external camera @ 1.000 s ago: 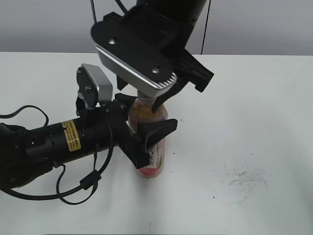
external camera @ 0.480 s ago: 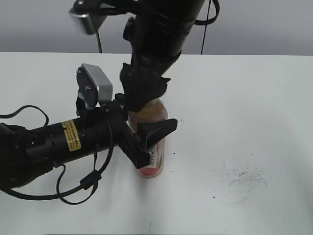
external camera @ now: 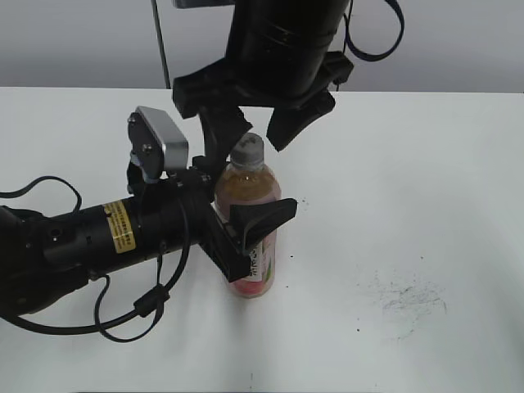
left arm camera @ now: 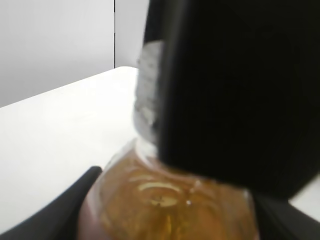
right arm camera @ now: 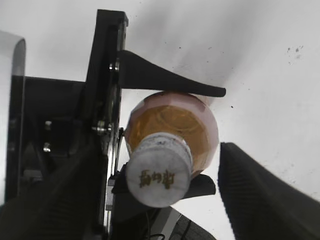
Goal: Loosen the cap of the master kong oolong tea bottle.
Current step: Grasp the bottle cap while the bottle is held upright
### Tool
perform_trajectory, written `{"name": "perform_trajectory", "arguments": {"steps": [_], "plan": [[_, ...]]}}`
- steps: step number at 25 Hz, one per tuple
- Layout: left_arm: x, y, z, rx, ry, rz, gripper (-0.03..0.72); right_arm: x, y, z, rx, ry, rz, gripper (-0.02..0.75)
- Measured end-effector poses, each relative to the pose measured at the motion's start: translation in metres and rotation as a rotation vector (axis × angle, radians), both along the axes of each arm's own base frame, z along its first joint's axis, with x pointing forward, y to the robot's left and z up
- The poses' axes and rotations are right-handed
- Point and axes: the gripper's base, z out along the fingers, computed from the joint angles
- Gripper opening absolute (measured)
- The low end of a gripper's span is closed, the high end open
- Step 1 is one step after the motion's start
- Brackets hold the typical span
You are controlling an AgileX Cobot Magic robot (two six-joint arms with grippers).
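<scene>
Right gripper [external camera: 255,124] hangs directly over the cap [external camera: 246,152], jaws spread wide and clear of it on both sides, holding nothing; in the right wrist view the cap [right arm camera: 159,178] sits in the open gap between the two dark fingers with no contact on either. Left gripper [external camera: 250,229] comes in from the side and is clamped on the master kong oolong tea bottle [external camera: 250,219], one finger across the front of the body and the other behind it, just below the amber shoulder. Bottle stands upright on the white table [external camera: 409,205], roughly centre-left of the exterior view, cap on the neck; can't tell from these frames whether it is loosened or tight. Left wrist view is partly blocked by a dark finger close to the lens, but the ribbed cap side [left arm camera: 147,90] and the tea-filled shoulder show. Risks as I judge them: the cap looks off-centre between the right fingers, nearer one than the other, so a close could push the neck sideways and tilt the bottle in the left clamp instead of gripping square. If the left hold is only on the soft wall, twisting torque may spin the whole bottle or squash it, and a loosened cap plus squeeze means tea out the neck. Ribbed cap is small, so a shallow bite could slip.
</scene>
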Motion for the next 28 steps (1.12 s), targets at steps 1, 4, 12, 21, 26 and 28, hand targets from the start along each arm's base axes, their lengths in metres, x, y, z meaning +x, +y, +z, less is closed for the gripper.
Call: {"name": "perform_trajectory", "arguments": {"steps": [1,4,12,21,26,28], "plan": [[0.0,0.0,0.0,0.0,0.0,0.0,0.448,-0.0001,-0.0001,-0.0001,0.0,0.005,-0.01,0.549],[0.0,0.0,0.0,0.0,0.0,0.0,0.448,-0.0004,-0.0003,-0.0001,-0.001,0.012,-0.024,0.472],[0.0002,0.0001,0.0,-0.001,0.0,0.002,0.447,-0.0003,-0.0005,-0.0002,-0.022,-0.037,0.128,0.273],[0.0,0.0,0.0,0.0,0.0,-0.001,0.447,-0.0003,-0.0003,0.0001,-0.113,-0.257,0.835,0.273],[-0.0004,-0.0002,0.0001,0.001,-0.004,-0.005,0.447,-0.0004,0.0,0.0031,-0.165,-0.386,1.265,0.273],[-0.0004,-0.0002,0.0001,0.001,-0.005,-0.005,0.447,-0.0004,0.0003,0.0035,-0.191,-0.453,1.482,0.273]]}}
